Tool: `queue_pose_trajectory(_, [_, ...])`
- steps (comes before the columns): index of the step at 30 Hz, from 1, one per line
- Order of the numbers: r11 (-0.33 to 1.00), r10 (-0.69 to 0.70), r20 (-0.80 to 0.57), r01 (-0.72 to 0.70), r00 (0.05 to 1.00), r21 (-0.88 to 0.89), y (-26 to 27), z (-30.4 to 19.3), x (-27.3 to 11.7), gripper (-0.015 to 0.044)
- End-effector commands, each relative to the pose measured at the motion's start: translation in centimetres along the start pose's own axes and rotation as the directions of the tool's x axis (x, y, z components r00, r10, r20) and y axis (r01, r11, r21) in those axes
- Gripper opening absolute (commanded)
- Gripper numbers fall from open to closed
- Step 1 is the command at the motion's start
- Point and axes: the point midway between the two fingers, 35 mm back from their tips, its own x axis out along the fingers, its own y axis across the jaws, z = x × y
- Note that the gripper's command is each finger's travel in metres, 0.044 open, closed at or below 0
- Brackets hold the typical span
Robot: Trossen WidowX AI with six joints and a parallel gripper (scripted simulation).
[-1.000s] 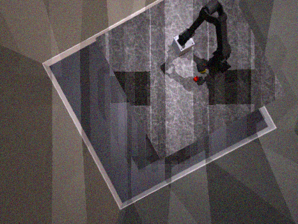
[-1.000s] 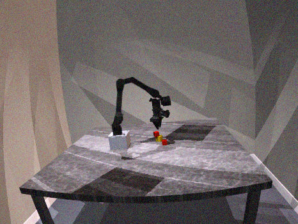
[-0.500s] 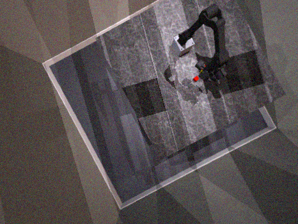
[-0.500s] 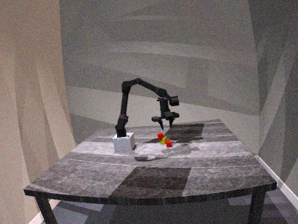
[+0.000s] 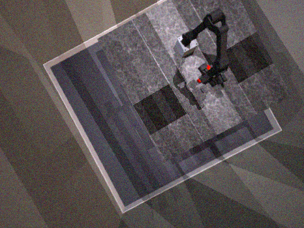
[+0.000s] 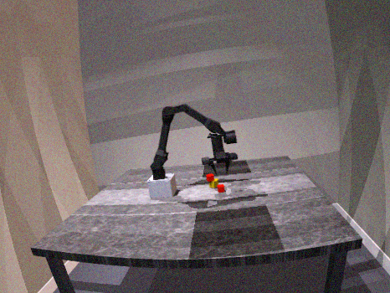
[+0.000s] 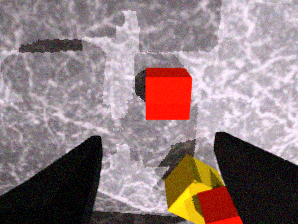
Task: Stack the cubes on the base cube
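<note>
The yellow base cube (image 6: 214, 182) (image 7: 179, 186) stands on the table. One red cube (image 5: 209, 68) (image 6: 210, 177) (image 7: 218, 203) rests on its top, offset to one side; in the wrist view the right finger and the frame edge hide part of it. The other red cube (image 5: 199, 81) (image 6: 221, 188) (image 7: 168, 98) sits on the table beside the base, apart from it, and looks square to the fingers in the wrist view. My gripper (image 6: 221, 171) (image 7: 158, 142) is open and empty, pointing down above the cubes. In the wrist view the loose red cube lies beyond the fingertips, between their lines.
The arm's white mounting box (image 5: 188, 46) (image 6: 162, 187) stands on the table (image 6: 125, 228) to the left of the cubes in the exterior view. Dark rectangles and shadows mark the table top. The stacked red cube is close to the right finger's line in the wrist view.
</note>
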Motion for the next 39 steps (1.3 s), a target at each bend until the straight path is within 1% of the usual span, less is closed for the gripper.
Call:
queue_pose_trajectory(1, [0.999,-0.039,-0.008,0.039,0.999,0.008,-1.0,-0.2,3.2,0.0265])
queue_pose_trajectory(5, [0.999,-0.039,-0.008,0.039,0.999,0.008,-1.0,-0.2,3.3,0.0265])
queue_pose_trajectory(9, [0.999,-0.039,-0.008,0.039,0.999,0.008,-1.0,-0.2,4.6,0.0265])
queue_pose_trajectory(15, [0.999,-0.039,-0.008,0.039,0.999,0.008,-1.0,-0.2,4.8,0.0265])
queue_pose_trajectory(37, [0.999,-0.039,-0.008,0.040,0.999,0.008,-1.2,-0.2,8.0,0.0265])
queue_pose_trajectory(39, [0.999,-0.039,-0.008,0.040,0.999,0.008,-1.2,-0.2,8.0,0.0212])
